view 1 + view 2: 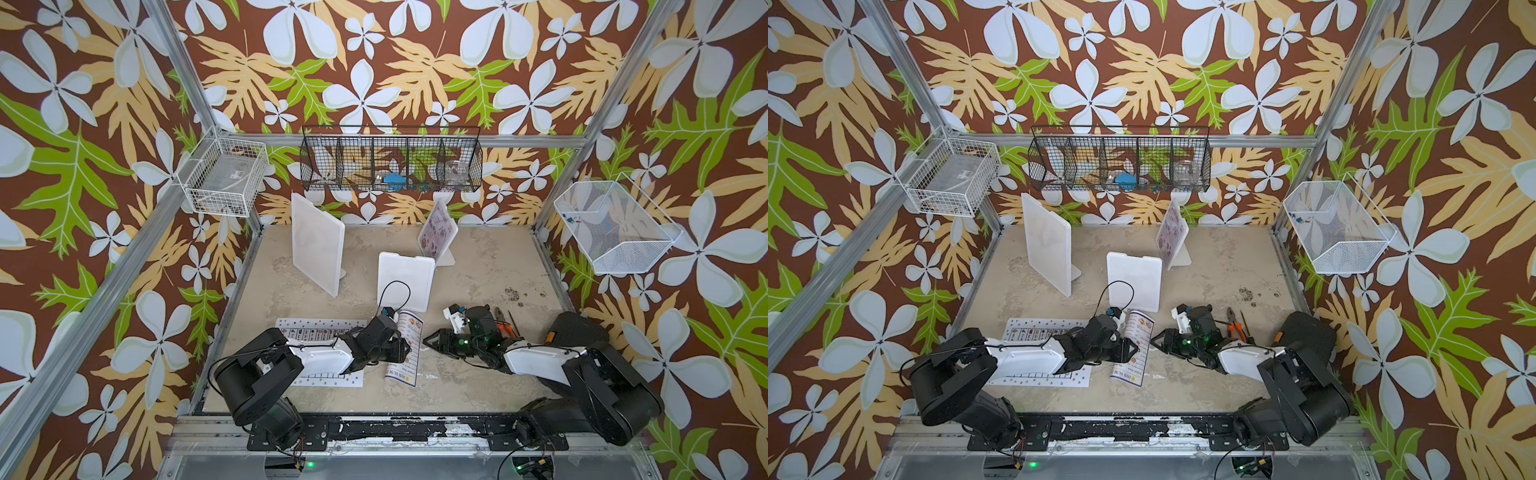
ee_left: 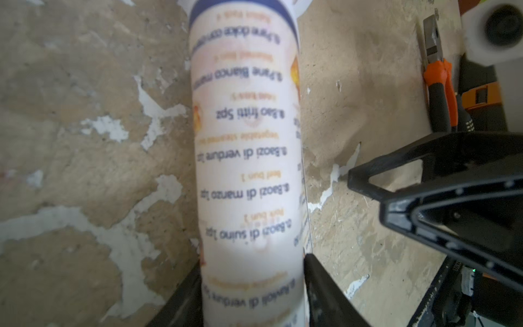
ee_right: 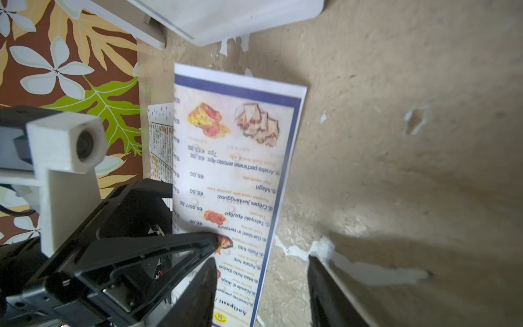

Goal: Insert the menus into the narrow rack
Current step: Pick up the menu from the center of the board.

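A dark-bordered "DIM SUM INN" menu (image 1: 409, 328) is bowed into a curl and lifted off the table near the front centre. My left gripper (image 1: 404, 348) is closing on its two side edges; in the left wrist view the sheet (image 2: 246, 141) fills the gap between both fingers. My right gripper (image 1: 428, 343) stands open just right of it, with the menu's edge (image 3: 235, 155) between its jaws and well clear of the far finger. The large white dotted-border menu (image 1: 316, 328) lies flat under the left arm. A pinkish menu (image 1: 436, 230) stands in a white rack at the back. Which stand is the narrow rack I cannot tell.
Two more white upright stands rise from the table, a tall one (image 1: 318, 245) at the back left and a lower one (image 1: 405, 282) just behind the grippers. Orange-handled pliers (image 1: 505, 326) lie beside the right arm. Wire baskets (image 1: 390, 160) hang on the walls.
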Controlling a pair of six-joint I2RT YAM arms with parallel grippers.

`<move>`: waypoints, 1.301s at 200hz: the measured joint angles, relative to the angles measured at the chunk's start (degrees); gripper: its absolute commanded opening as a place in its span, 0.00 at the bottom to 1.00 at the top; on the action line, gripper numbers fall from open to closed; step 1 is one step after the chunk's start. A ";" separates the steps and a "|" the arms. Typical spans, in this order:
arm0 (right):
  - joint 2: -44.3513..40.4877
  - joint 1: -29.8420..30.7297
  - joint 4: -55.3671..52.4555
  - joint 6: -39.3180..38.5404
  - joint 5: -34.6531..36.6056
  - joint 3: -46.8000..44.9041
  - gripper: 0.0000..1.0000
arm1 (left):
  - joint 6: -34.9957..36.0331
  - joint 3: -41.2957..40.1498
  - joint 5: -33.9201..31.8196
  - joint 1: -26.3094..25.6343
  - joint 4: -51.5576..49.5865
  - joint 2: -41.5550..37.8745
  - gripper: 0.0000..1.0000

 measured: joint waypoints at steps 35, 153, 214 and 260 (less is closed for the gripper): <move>-5.35 -0.28 -1.64 -0.42 2.40 -0.76 0.56 | -3.61 -5.09 4.94 2.80 2.58 -4.44 0.52; -8.90 -2.45 9.68 8.02 -5.70 -4.44 0.75 | -16.72 -14.34 16.22 9.44 25.38 -12.00 0.51; -7.80 -1.22 24.17 18.99 -9.99 -7.63 0.72 | -20.90 -15.15 15.41 9.57 32.74 -15.34 0.51; -7.32 0.55 35.56 26.34 -11.39 -7.82 0.71 | -22.43 -13.84 13.70 9.57 35.06 -15.85 0.51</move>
